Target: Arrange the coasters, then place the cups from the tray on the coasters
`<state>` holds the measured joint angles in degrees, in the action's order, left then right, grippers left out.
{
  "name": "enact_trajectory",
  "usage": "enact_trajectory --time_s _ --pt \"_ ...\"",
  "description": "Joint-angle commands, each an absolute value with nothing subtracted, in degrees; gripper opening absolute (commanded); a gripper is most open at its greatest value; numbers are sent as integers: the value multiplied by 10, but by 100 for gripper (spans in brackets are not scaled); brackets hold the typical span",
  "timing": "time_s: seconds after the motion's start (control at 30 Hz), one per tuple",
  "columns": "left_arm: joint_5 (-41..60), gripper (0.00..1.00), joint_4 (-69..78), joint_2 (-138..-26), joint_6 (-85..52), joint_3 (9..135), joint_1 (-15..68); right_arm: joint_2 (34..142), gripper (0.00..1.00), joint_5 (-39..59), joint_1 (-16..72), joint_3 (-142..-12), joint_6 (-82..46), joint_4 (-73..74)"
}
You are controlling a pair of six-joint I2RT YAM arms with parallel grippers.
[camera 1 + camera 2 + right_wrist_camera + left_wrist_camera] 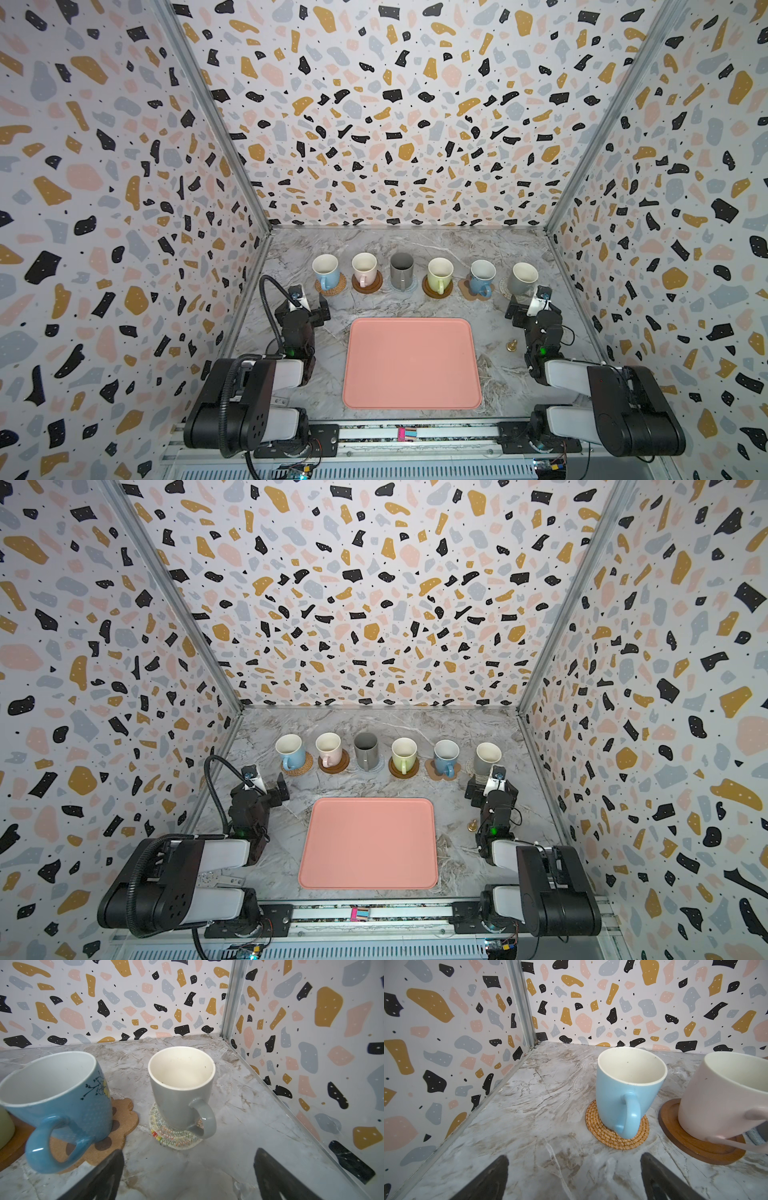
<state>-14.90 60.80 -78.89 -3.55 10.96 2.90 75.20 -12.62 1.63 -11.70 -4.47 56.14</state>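
In both top views six mugs stand upright in one row along the far side of the marble table (415, 245), each on its own coaster. They are the light blue mug (325, 270) on the tan woven coaster (336, 287), the pale pink mug (364, 266) on a wooden disc (377, 283) and the dark grey mug (401, 270) on the blue-grey woven coaster (412, 286). Then come the light green mug (439, 272) on the second wooden disc (427, 289), the flowered blue mug (482, 274) on the paw-shaped coaster (465, 290) and the light grey mug (523, 277) on the cream woven coaster (503, 286). The pink tray (411, 363) lies flat between my arms, well apart from the row. One small brass object (512, 345) sits between the tray and my right arm. My left pincer (305, 307) hangs near the light blue mug, my right pincer (532, 306) near the light grey one.

In my left wrist view my fingers (488, 1180) are spread wide over marble, pinching nothing. The light blue mug stands ahead, handle toward me, apart from both fingers. The pale pink mug beside it is cut by the frame. I count two mugs and two coasters, plus a sliver of the blue-grey one.

In my right wrist view my fingers (278, 1178) are likewise spread, nothing between them. The light grey mug stands ahead, apart from them. The flowered blue mug's handle juts out near one finger. A sliver of the light green mug shows at the edge. I count three mugs and three coasters.
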Motion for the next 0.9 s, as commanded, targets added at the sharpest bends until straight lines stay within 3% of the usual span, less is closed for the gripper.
enact_trajectory --time_s 0.0,0.23,0.33,0.4,0.5,0.87 --pt "-136 100 707 -803 -22 88 29 762 99 -96 14 -146 -29 567" --pt "-140 100 691 -803 -20 95 30 766 99 -72 15 -147 -23 573" --pt "-141 99 691 -804 -20 95 31 769 99 -65 16 -115 -38 632" --pt "-141 100 691 -802 -21 95 31 814 99 -76 22 -85 -38 742" --pt "-142 99 691 -803 -20 95 32 873 99 -111 59 -99 -2 792" --pt "-143 99 692 -801 -20 94 33 869 99 -108 59 -102 -5 779"
